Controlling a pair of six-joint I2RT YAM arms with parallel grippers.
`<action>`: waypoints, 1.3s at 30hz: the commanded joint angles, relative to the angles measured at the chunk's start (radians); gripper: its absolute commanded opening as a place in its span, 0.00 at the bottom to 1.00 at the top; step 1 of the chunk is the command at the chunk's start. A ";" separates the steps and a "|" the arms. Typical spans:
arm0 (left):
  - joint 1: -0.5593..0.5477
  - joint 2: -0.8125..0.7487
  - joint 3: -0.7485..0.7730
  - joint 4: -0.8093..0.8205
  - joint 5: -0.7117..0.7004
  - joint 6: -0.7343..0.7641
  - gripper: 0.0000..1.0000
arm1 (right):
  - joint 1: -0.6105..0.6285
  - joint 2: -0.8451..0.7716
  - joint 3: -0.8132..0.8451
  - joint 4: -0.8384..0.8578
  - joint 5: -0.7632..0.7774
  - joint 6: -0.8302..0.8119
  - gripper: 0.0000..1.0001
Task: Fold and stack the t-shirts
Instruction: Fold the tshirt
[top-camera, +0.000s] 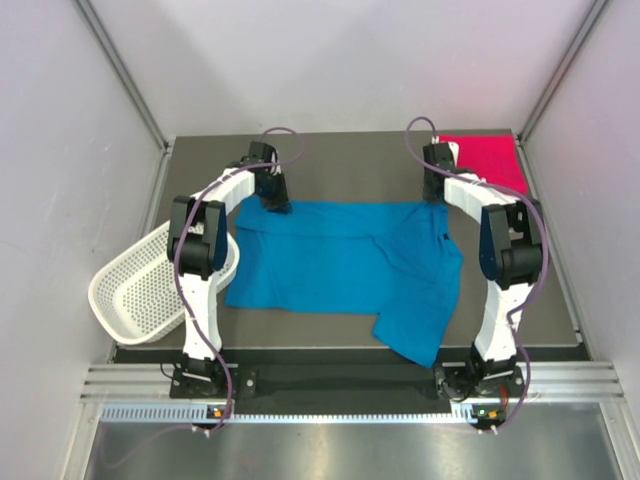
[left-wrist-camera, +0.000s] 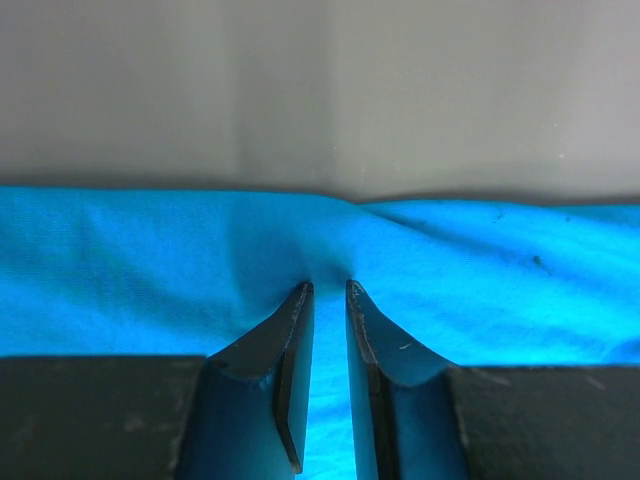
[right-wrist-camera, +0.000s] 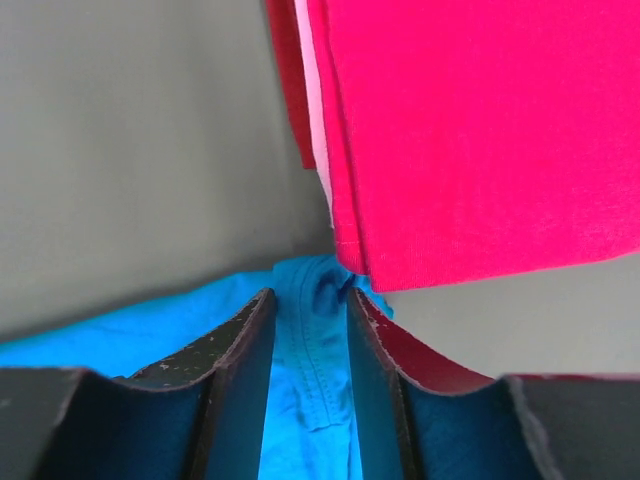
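Note:
The bright blue t-shirt (top-camera: 340, 265) lies spread on the dark table, its lower right part hanging toward the front edge. My left gripper (top-camera: 275, 205) is at the shirt's far left edge, shut on the cloth. In the left wrist view the jaws (left-wrist-camera: 325, 287) pinch blue fabric (left-wrist-camera: 150, 270), which puckers at the tips. My right gripper (top-camera: 435, 198) is at the far right edge. In the right wrist view it (right-wrist-camera: 310, 295) is closing on a bunched hem of the blue shirt (right-wrist-camera: 120, 335). The folded pink-red t-shirt (top-camera: 485, 160) lies at the back right corner, just beyond the right fingertips (right-wrist-camera: 480, 130).
A white mesh basket (top-camera: 140, 290) leans off the table's left edge beside the left arm. White walls with metal posts enclose the back and sides. The table surface (top-camera: 350, 165) shows beyond the blue shirt.

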 joint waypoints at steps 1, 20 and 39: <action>0.006 0.038 -0.029 -0.004 -0.090 0.013 0.25 | 0.021 0.014 0.048 -0.002 0.057 -0.008 0.35; 0.006 0.052 -0.036 -0.038 -0.170 0.010 0.24 | -0.146 -0.194 -0.278 0.183 -0.259 0.194 0.00; 0.008 0.069 -0.032 -0.064 -0.253 0.022 0.24 | -0.442 -0.171 -0.593 0.875 -0.955 0.687 0.00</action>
